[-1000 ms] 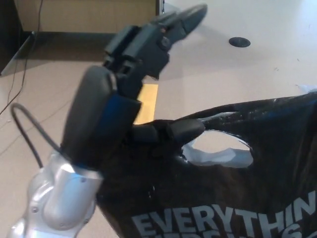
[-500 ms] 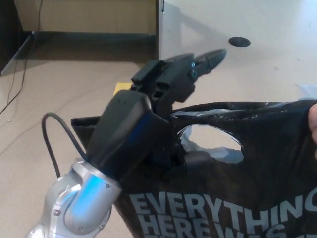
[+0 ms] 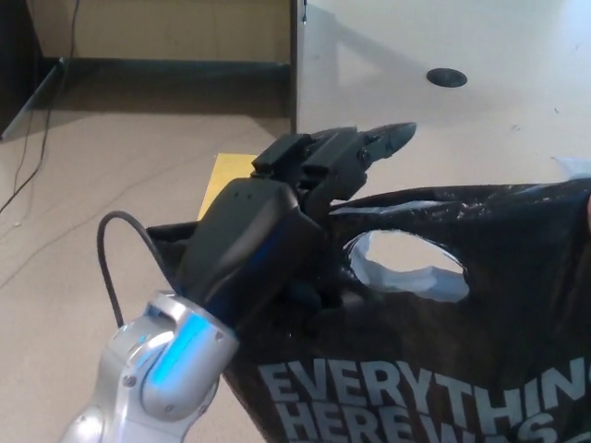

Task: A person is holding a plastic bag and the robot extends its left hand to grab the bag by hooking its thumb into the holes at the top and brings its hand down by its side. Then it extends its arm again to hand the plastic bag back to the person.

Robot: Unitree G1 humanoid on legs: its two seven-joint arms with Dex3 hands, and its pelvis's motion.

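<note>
Plastic bag: black, filling the lower right of our view, its handle hole open near the top edge. Floor: pale beige, with a round dark floor socket far off, a yellow sheet lying flat, wooden panelling at the back. Print: white capitals, "EVERYTHIN" legible, the lower line cut off. Our left hand: fingers extended straight above the bag's rim, thumb down at the bag by the hole; whether it is hooked through we cannot tell.

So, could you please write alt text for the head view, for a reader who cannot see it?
The left robot hand is open at a black plastic bag with white lettering, beside its handle hole. Behind lie a beige floor and a yellow sheet.
</note>
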